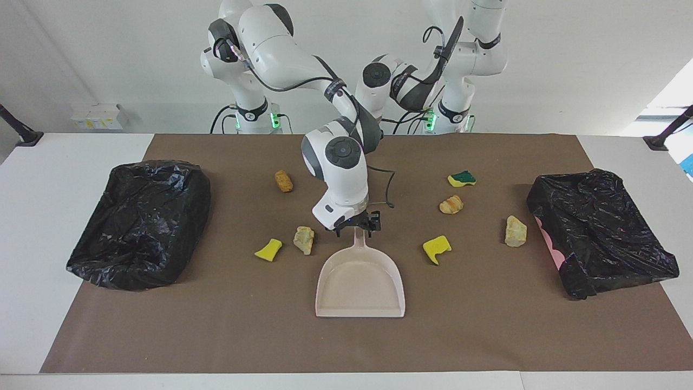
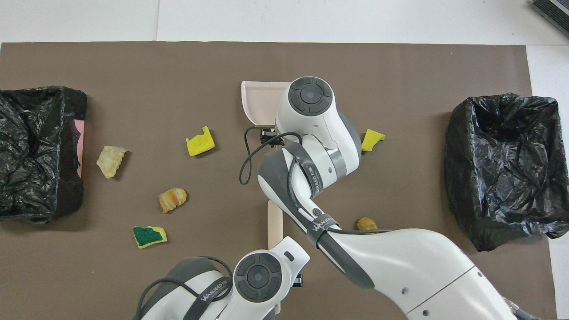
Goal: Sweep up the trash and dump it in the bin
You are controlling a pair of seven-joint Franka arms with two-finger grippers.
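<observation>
Two arms work at a table covered by a brown mat (image 1: 487,336). The right gripper (image 1: 356,226) is down at the handle of the beige dustpan (image 1: 360,281), at the point where the handle meets the pan. Its fingers are still wide open over the handle, starting to close but not yet pressing on it. The dustpan lies flat at the middle of the mat, its open mouth turned away from the robots.

The left gripper (image 2: 291,281) is low at the robots' edge of the mat, largely hidden under its own wrist and by the right arm in the facing view. It is closed, apparently on the near end of the beige brush (image 2: 275,222), whose handle runs from it toward the dustpan.

The trash lies scattered on the mat. Toward the right arm's end are a yellow sponge piece (image 1: 268,249), a pale lump (image 1: 304,239) touching or just beside it, and a brown chunk (image 1: 283,181) nearer to the robots. Toward the left arm's end are a second yellow sponge piece (image 1: 436,248), a striped tan chunk (image 1: 451,204), a green-topped sponge (image 1: 462,178) and another pale lump (image 1: 515,231).

A black-lined bin (image 1: 141,222) stands at the right arm's end, and a second black-lined bin (image 1: 598,230) stands at the left arm's end.
</observation>
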